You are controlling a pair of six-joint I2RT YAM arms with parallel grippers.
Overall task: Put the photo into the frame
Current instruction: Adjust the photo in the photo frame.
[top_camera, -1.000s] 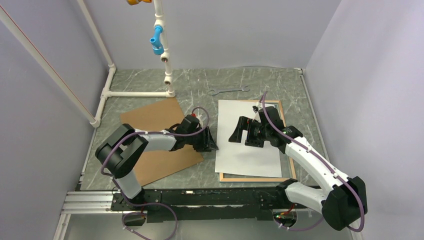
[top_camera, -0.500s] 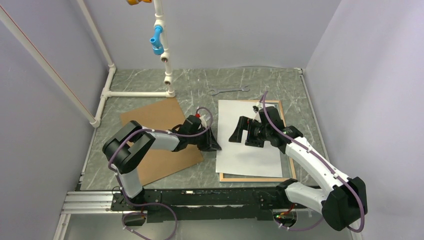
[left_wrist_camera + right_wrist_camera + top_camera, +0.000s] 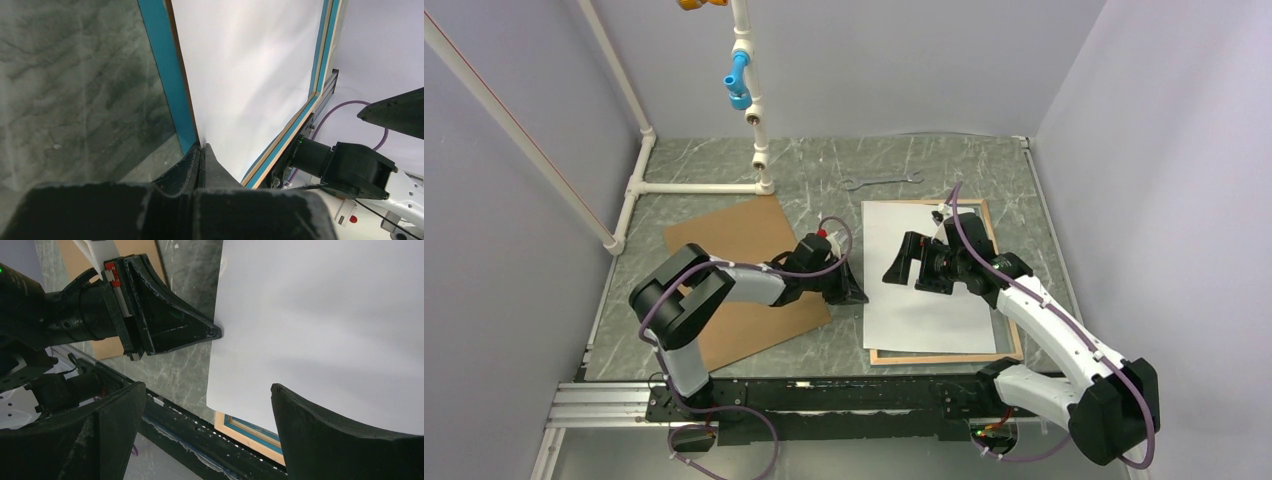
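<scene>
The photo [image 3: 924, 325] lies white side up on the frame [image 3: 944, 357] at the right of the grey marbled table [image 3: 824, 165], covering most of it. From above, pale wood rails show along the sheet's near and right edges. My wrist cameras catch strips of the frame's bright blue beside the white paper. My left pincer [image 3: 201, 146] is clenched, its fingers pressed together into a single wedge. The tip touches the photo's left edge about halfway along, low against the table. I cannot tell whether any of the sheet is nipped between the fingers. My right pincer [image 3: 208, 386] is released, its jaws spread wide, and hangs above the left half of the photo, facing my left pincer and casting a soft shadow on the paper. My left arm reaches across a plain brown backing board [image 3: 734, 235] that lies flat at a slant on the left side of the table, apart from the frame. A steel wrench [image 3: 882, 181] rests beyond the frame's far edge, and a white pipe stand [image 3: 754, 110] with a blue fitting rises at the back left.
</scene>
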